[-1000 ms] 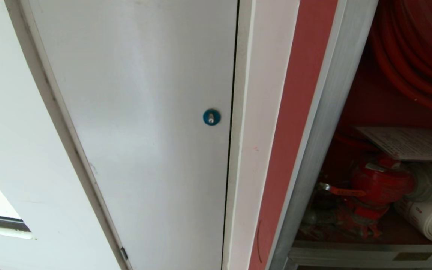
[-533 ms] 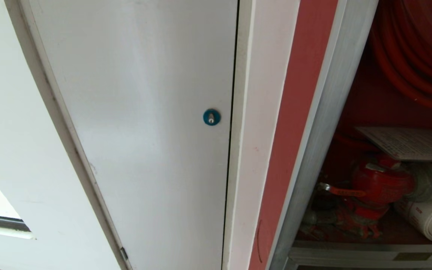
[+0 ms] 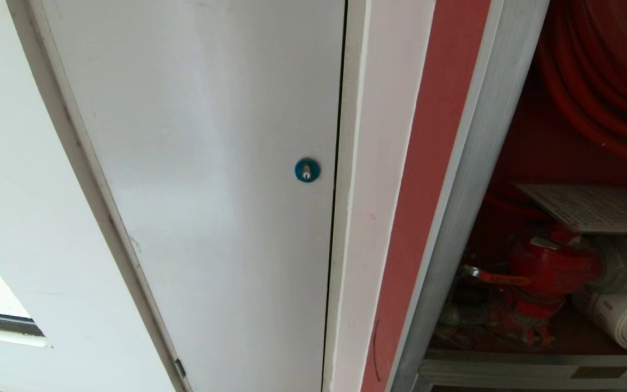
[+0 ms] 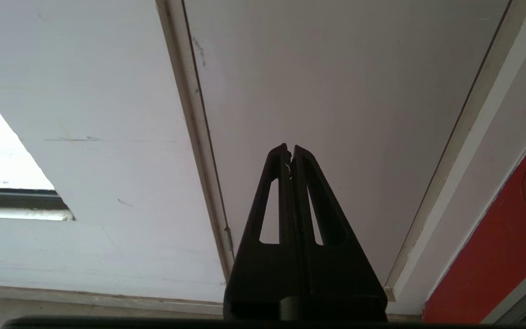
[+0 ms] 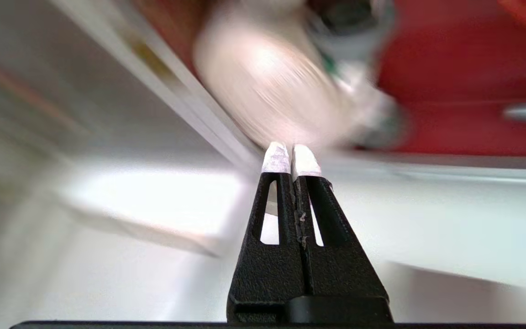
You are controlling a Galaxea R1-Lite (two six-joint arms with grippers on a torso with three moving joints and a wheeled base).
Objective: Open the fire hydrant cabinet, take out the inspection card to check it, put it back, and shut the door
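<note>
You see the fire hydrant cabinet (image 3: pixel 471 179) open at right — the inspection card (image 3: pixel 596 208) lies flat (text-printed) above its red valve.

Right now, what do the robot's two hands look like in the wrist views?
Both are black and wedge-shaped, each finger with a long slot cut through it. The left hand is black to its tips; the right hand has white-covered tips. No cables or markings show.

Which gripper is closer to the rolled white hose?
Right. The right gripper, shut, points at the rolled white hose in the red cabinet. The left gripper, shut, faces the white door beside the cabinet.
</note>
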